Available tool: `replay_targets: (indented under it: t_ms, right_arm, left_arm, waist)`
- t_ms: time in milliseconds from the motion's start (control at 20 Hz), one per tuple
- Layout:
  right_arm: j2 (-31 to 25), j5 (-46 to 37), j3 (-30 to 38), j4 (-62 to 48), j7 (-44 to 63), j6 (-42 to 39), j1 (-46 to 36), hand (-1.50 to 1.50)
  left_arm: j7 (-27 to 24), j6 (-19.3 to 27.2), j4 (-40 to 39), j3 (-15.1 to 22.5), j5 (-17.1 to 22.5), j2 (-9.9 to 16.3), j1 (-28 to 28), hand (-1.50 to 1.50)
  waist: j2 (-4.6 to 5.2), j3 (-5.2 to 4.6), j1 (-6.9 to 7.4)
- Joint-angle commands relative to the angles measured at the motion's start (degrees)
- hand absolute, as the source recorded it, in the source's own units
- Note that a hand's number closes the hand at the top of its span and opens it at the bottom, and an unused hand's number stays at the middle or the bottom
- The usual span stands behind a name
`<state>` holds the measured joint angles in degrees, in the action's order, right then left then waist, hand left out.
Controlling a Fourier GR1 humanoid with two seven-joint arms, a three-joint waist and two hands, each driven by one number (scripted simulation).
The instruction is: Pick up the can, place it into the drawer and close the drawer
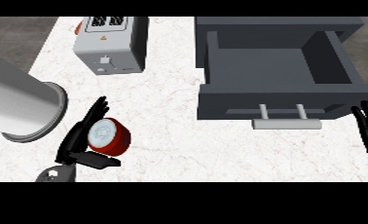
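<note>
A red can (108,135) with a pale lid stands upright on the white marble counter at the lower left. My left hand (81,142) is against its left side, fingers straight along the can and thumb below it, not curled round it. The dark grey drawer (273,99) stands pulled open at the right, its inside bare, with a silver bar handle (285,123) on its front. Only the fingers of my right hand (358,121) show at the right edge, just right of the drawer front.
A grey toaster (111,45) stands at the back left of the counter. A large grey cylinder stands upright at the left edge, close to the can. Bare counter (215,150) stretches between the can and the drawer.
</note>
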<state>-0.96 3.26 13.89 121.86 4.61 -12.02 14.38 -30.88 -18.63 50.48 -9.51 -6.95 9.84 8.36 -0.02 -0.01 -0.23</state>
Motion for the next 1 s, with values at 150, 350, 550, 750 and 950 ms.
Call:
replay_targets:
  t_ms: [150, 350, 550, 750, 950]
  right_arm:
    - [-1.2, 3.0, 3.2, -1.3, -1.3, -2.6, 1.2, -1.5]
    - [0.9, -0.9, -2.4, -0.2, -1.9, 0.9, 2.1, -1.5]
    - [-1.3, 3.2, 2.3, 4.6, 6.5, -1.1, 0.4, -1.5]
    - [0.9, 1.5, -1.8, 4.5, -0.2, -0.3, 4.7, -1.5]
    - [0.0, 0.5, -0.6, -0.4, 2.5, 2.4, -3.9, -1.5]
  left_arm:
    - [1.8, 4.5, 1.4, 3.1, -1.3, -4.8, 1.0, -1.5]
    - [3.6, 0.6, -1.3, 2.1, 0.3, -2.0, 5.9, -1.5]
    - [4.7, 0.0, 6.6, 4.6, 1.1, -4.3, -0.9, -1.5]
    - [4.9, -0.6, 7.9, 5.4, 1.3, -4.4, 0.0, 1.5]
    - [4.8, -1.6, 5.1, 5.2, 2.8, -5.8, 1.7, 1.5]
  waist:
    - [-0.01, 0.01, -0.01]
    - [0.03, 0.0, -0.1]
    - [-0.06, 0.01, 0.18]
    - [-0.04, 0.02, 0.0]
    - [0.04, 0.01, 0.18]
